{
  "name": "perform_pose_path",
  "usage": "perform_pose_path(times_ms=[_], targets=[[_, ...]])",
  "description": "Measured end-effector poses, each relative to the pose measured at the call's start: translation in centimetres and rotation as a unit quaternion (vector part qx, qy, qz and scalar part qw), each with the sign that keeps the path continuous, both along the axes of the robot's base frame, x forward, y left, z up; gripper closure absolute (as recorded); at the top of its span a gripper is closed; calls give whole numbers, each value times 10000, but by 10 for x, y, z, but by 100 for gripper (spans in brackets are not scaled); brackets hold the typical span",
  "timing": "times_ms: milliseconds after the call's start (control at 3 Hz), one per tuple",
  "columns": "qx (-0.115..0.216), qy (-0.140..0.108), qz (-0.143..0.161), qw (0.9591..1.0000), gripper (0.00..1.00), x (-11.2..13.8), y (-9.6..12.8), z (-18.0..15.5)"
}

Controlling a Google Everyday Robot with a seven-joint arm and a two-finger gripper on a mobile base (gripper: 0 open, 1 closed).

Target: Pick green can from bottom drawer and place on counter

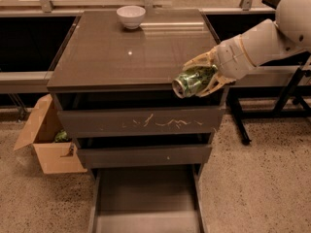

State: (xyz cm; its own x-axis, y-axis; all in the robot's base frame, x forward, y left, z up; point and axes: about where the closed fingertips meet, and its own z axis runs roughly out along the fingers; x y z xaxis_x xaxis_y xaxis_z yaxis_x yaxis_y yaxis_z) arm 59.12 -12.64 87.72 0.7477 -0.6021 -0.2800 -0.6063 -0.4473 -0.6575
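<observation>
Green can (190,81) is clamped in the tool (198,78), fingers (200,60) closed around its body above and below. Can is tipped on its side, silver end pointing toward the front-left of the surface (126,57), label end buried in the tool. It is at the surface's front-right corner, overlapping the front edge. It is held in the air, not touching the surface. Arm (265,35) comes in from the right of the surface, white segments, wrist just past the right edge. White bowl (130,16) is upright at the back of the surface, near the centre of the rear edge, well apart from the can. Below the surface's front edge: top drawer (141,123) with a scratched front, shut. Under that, the middle drawer (146,154), also shut. Bottom drawer (146,198) is pulled out toward the camera, flat grey floor showing, nothing visible in it. To the left of the surface, down on the floor, an open cardboard box (46,142) with something green inside; can't make out what it is.
</observation>
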Motion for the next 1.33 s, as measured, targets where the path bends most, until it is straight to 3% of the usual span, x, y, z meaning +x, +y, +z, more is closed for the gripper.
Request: perform_pose_path(times_ms=[333, 1000, 1333], targets=[[0, 0, 0, 10000, 100, 0, 0, 0], [579, -323, -370, 9971, 100, 65, -7, 43], [951, -269, -757, 9922, 100, 106, -14, 49]])
